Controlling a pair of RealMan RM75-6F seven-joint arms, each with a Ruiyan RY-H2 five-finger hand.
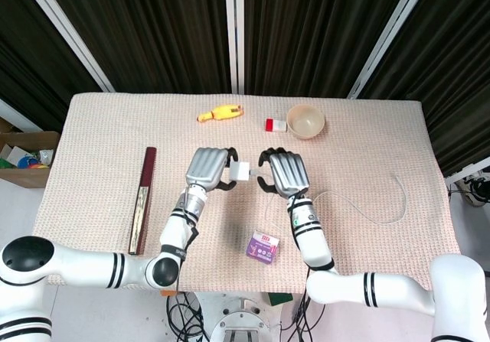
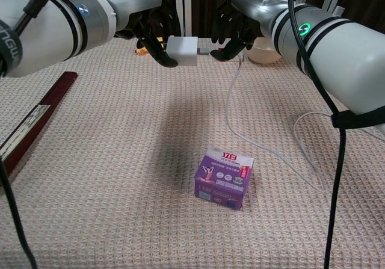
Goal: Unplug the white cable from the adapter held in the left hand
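My left hand (image 1: 207, 170) (image 2: 147, 31) holds the white adapter (image 1: 242, 171) (image 2: 182, 50) up above the table. The white cable (image 2: 231, 100) (image 1: 360, 214) is plugged into the adapter's right side, hangs down to the cloth and loops off to the right. My right hand (image 1: 281, 172) (image 2: 237, 25) is right beside the adapter. Its fingers are curled over the plug and its thumb lies just under it. Whether they pinch the plug is not clear.
A purple box (image 2: 224, 179) (image 1: 263, 247) lies in front, with the cable running past it. A beige bowl (image 1: 305, 121), a small red-and-white item (image 1: 275, 125) and a yellow toy (image 1: 220, 113) sit at the back. A long dark red case (image 1: 142, 200) lies at the left.
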